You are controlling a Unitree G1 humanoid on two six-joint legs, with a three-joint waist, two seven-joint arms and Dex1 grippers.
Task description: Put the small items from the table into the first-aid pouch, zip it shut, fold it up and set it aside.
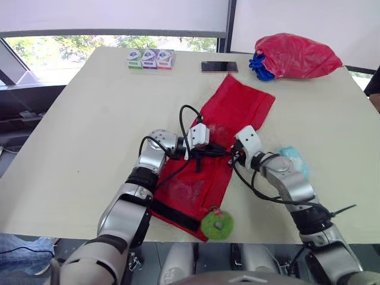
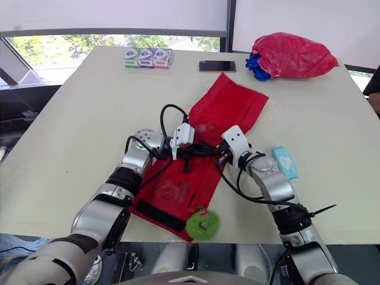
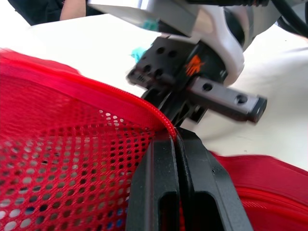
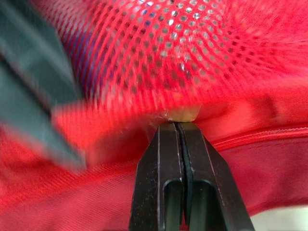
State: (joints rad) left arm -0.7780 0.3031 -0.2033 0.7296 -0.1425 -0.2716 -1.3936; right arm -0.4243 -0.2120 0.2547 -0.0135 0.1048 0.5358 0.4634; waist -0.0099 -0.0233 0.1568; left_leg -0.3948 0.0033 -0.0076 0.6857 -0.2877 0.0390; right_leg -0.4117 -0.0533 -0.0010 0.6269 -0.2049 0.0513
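Red mesh pouch [image 1: 234, 107] lies opened out flat on the cream table [image 1: 89, 130], running from the middle toward the near edge. A black strip [image 1: 175, 215] crosses its near end. Both my grippers meet over the middle of the pouch, tips close together.

Left gripper [image 3: 176, 137]: fingers clenched, pinching the zip edge of the mesh panel and lifting it into a small peak. In the left wrist view the red zip line runs right into the closed tips.

Right gripper [image 4: 177, 126]: fingers pressed together too, putting a small wrapped thing into the pouch's open mesh pocket. A small pale bit sits at the tips; I cannot tell what it is.

Green round item [image 1: 217, 225] lies at the pouch's near end, touching the fabric, close to the table edge. I cannot tell if it is attached.

Teal packet [image 2: 285, 161] lies on the table just beside my right arm, outside the pouch.

Far side of the table: three small boxes [image 1: 149, 59] in a row, a dark phone [image 1: 219, 66] near them, and a red plastic bag [image 1: 297, 56] with something blue [image 1: 259, 66] poking out of it. All are well apart from the grippers.

A person's dark sleeve [image 1: 374, 83] shows at the right edge.
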